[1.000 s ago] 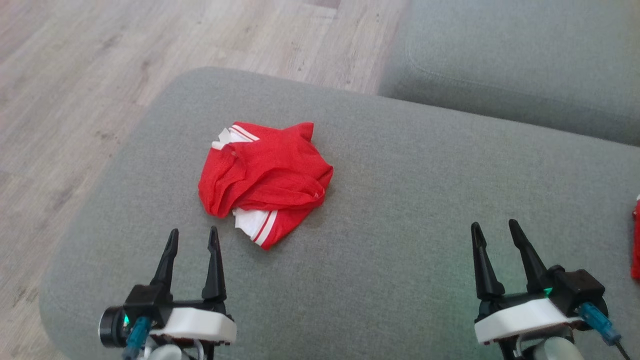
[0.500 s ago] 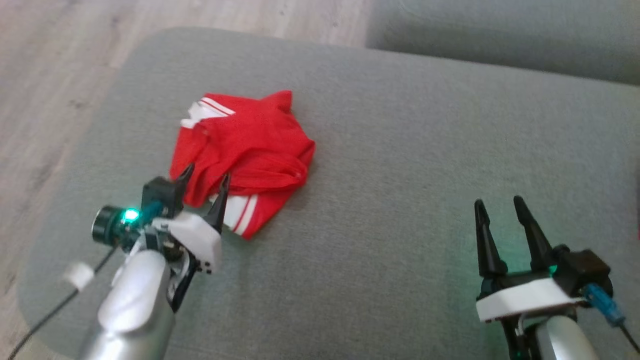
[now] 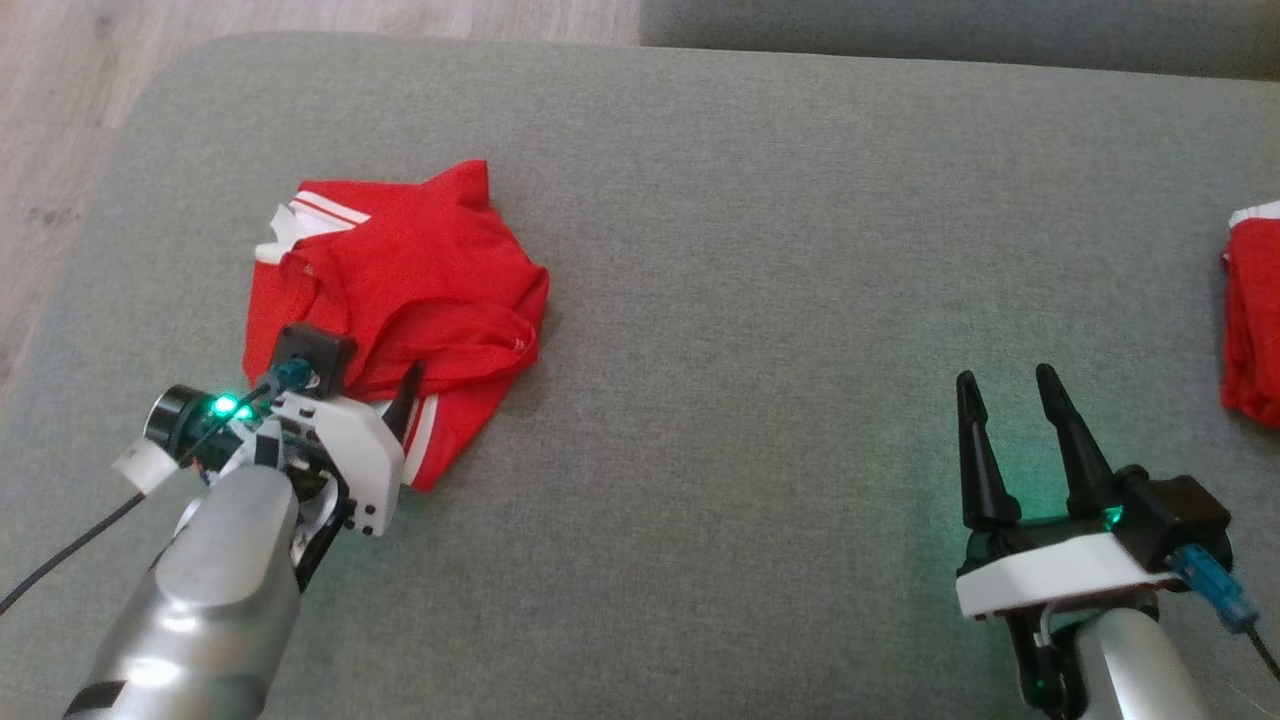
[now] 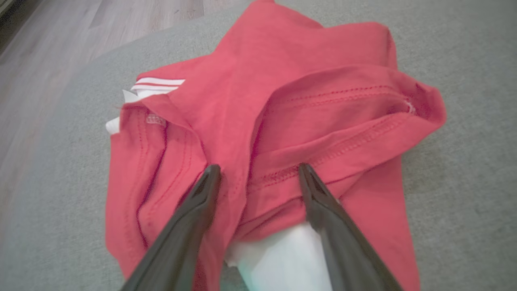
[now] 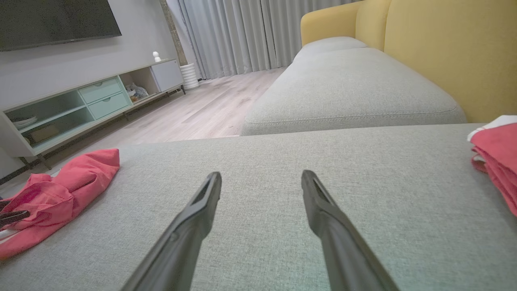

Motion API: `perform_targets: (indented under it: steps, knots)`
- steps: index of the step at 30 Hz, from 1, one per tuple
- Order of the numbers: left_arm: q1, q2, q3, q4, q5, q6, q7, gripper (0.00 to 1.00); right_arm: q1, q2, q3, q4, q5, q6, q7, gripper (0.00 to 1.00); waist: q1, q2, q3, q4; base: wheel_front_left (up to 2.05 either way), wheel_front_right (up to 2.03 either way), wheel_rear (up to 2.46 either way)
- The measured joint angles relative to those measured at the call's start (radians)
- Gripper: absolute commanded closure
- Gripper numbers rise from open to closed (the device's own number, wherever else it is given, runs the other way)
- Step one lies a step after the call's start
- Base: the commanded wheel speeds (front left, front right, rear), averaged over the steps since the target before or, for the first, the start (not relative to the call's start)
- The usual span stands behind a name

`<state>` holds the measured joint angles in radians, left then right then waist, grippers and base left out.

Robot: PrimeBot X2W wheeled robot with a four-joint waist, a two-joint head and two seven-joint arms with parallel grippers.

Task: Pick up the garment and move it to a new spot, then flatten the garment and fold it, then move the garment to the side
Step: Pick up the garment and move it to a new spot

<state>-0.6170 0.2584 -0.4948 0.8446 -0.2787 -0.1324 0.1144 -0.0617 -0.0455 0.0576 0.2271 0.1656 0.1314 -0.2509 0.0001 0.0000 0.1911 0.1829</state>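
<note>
Garment (image 3: 400,300) is a crumpled red shirt with white striped trim, lying on the grey sofa cushion (image 3: 760,300) toward the cushion's left end, near the edge that borders the wood floor (image 3: 60,120).

Left gripper (image 4: 258,171) is right on the garment's near edge. Fingers spread wide, nothing pinched between them. In the left wrist view both fingertips (image 4: 212,171) sit on or just over the red fabric, straddling a raised fold with a stitched hem. Can't tell whether the tips press into the cloth or only hover on it. A white patch of the garment shows between the fingers, on the near side of that fold. Most of the garment lies beyond the tips, away from the robot; its striped white trim is at the far-left corner of the pile.

From the head view, the left gripper (image 3: 350,385) covers the garment's near-left part. One dark finger shows against the red cloth; the other is hidden behind the wrist housing.

Right gripper (image 3: 1010,385) is well apart from the garment, over bare cushion toward the cushion's right side. Fingers spread apart, empty, not touching cloth.

A second red garment (image 3: 1250,320) lies at the cushion's right edge, partly out of frame, to the right of the right gripper and clear of it.
</note>
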Motion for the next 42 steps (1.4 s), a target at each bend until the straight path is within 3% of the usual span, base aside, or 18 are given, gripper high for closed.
perform_targets:
  steps: [1, 2, 3, 9, 19, 31, 42]
  knots:
    - [-0.006, 0.002, -0.009, 0.01, 0.0, 0.0, 0.0, 0.38, 0.0, 0.0, 0.0, 0.001, 0.0, 0.0, 0.0, 0.0, 0.0, 0.0, 0.001, -0.004, 0.0, 0.0, 0.0]
    - [-0.011, 0.003, -0.019, 0.021, -0.001, 0.0, 0.0, 0.84, 0.0, 0.0, 0.0, 0.001, 0.0, 0.0, 0.0, 0.0, 0.0, 0.0, 0.002, -0.007, 0.0, 0.0, 0.0]
    - [-0.015, 0.004, -0.026, 0.03, -0.001, 0.0, 0.0, 1.0, -0.001, 0.0, 0.0, 0.001, 0.0, 0.0, 0.0, 0.0, 0.0, 0.0, 0.003, -0.01, 0.0, 0.0, 0.0]
    - [-0.044, 0.023, -0.056, 0.062, 0.003, 0.002, -0.072, 1.0, -0.015, 0.0, 0.001, 0.009, 0.0, 0.0, 0.0, 0.0, 0.0, 0.0, -0.002, -0.024, 0.0, 0.0, 0.0]
    - [-0.143, 0.063, -0.055, -0.044, 0.073, 0.085, -0.339, 1.0, -0.012, 0.0, 0.0, 0.015, 0.007, 0.0, 0.0, 0.0, -0.0002, 0.0, -0.052, -0.042, 0.0, 0.0, 0.0]
    - [-0.178, 0.155, -0.06, -0.467, 0.179, 0.14, -0.372, 1.0, -0.009, 0.0, 0.002, 0.019, 0.034, 0.0, 0.0, 0.0, -0.0002, 0.0, -0.095, -0.083, 0.0, 0.0, 0.0]
    - [-0.178, 0.198, -0.09, -0.667, 0.221, 0.125, -0.372, 1.0, -0.008, 0.0, 0.001, 0.018, 0.045, 0.0, 0.0, 0.0, -0.0002, 0.0, -0.113, -0.143, 0.0, 0.0, 0.0]
